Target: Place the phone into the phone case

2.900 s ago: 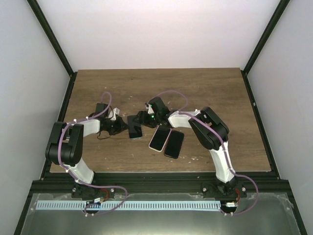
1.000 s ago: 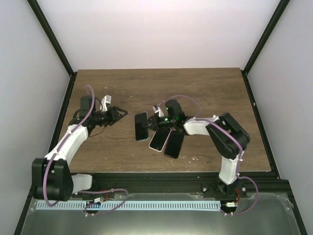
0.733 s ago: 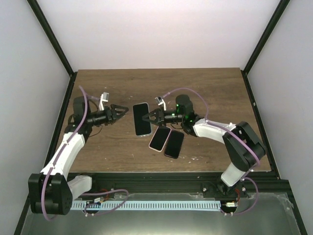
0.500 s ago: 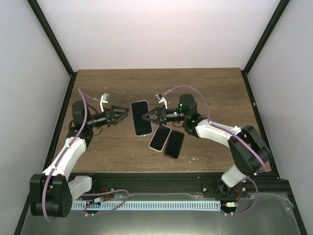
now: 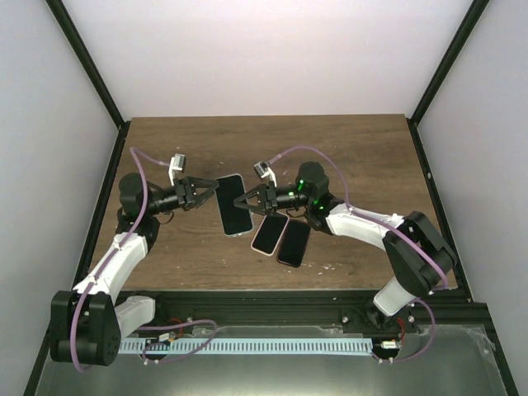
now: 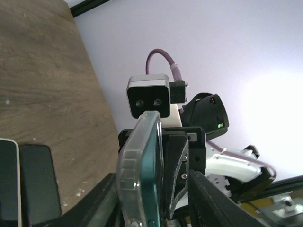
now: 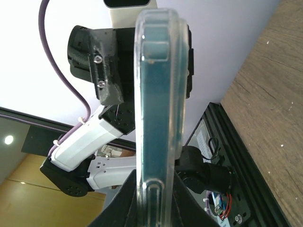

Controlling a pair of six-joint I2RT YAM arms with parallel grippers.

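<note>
A teal phone [image 5: 233,216] seated in a clear phone case [image 6: 135,165] hangs above the table between both arms. My right gripper [image 5: 243,202] is shut on its right edge. In the right wrist view the cased phone [image 7: 158,94] stands edge-on, clamped between the fingers of the right gripper [image 7: 154,203]. My left gripper [image 5: 213,192] meets the phone's upper left corner. In the left wrist view the left gripper [image 6: 154,189] straddles the edge-on phone [image 6: 155,179]. One finger lies close against the case; a gap shows at the other finger [image 6: 208,198].
Two more phones lie side by side on the wooden table [image 5: 355,157] just below the right gripper: a light-rimmed one [image 5: 270,233] and a dark one [image 5: 294,242]. They also show in the left wrist view as the light-rimmed phone [image 6: 7,179] and the dark phone [image 6: 40,184].
The right gripper lifted the phone and it now hangs tilted. The left gripper reached right to the phone's corner, and its jaws opened to fit around the edge.
</note>
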